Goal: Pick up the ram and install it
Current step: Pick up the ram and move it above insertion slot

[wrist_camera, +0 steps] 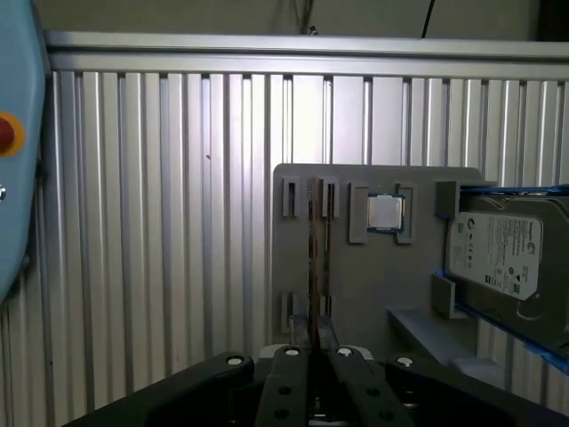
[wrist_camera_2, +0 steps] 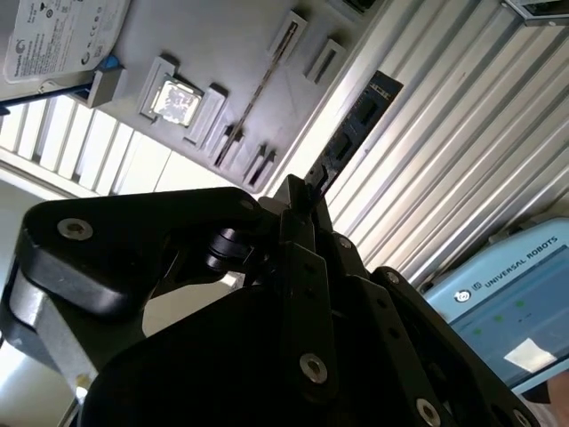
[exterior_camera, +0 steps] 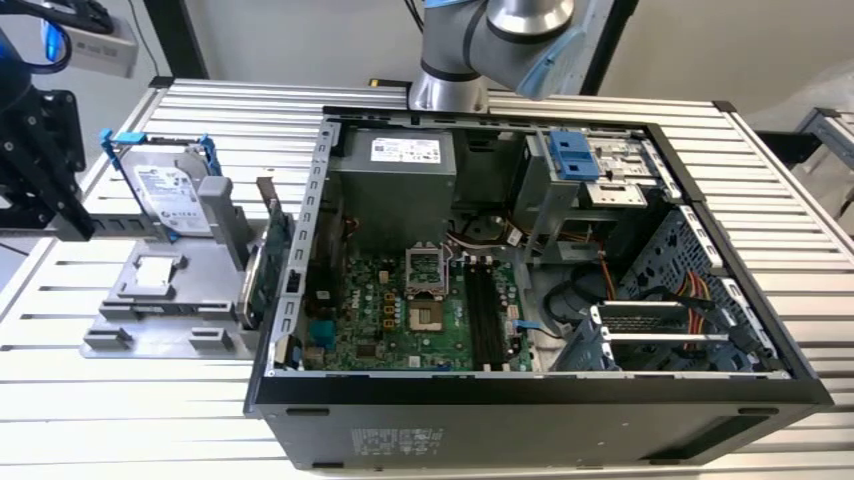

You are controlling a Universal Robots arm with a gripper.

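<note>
The black linkage gripper (wrist_camera_2: 300, 200) (wrist_camera: 313, 354) sits closest in both wrist views. Its fingers are pressed together on one end of the ram (wrist_camera_2: 356, 124) (wrist_camera: 313, 258), a thin, narrow dark circuit-board stick with small black chips. The ram juts straight out from the fingertips, away from the gripper. In the first wrist view it shows edge-on as a thin line.

Beyond the ram's tip spreads the ribbed aluminium bench (exterior_camera: 200, 110) (wrist_camera: 160, 222). In the exterior view the open black computer tower case (exterior_camera: 534, 410) lies on its side on that bench. It is well apart from the gripper, toward the exterior view's right, and its green motherboard (exterior_camera: 387, 320) is exposed.

Between the gripper and the case rests a flat grey plastic fixture plate (exterior_camera: 160, 300) (wrist_camera: 356, 285). In the first wrist view the ram lines up with a pair of narrow slots in this plate. Whether its far end touches the plate cannot be told.

A silver hard drive in a blue frame (exterior_camera: 174, 195) (wrist_camera: 502, 249) stands on the fixture, off to one side of the ram. A larger green expansion card (exterior_camera: 274, 265) stands upright at the fixture's edge, just beside the case. A small square silver processor chip (wrist_camera: 384, 213) (wrist_camera_2: 173, 98) lies in a recess between the slots and the drive.
</note>
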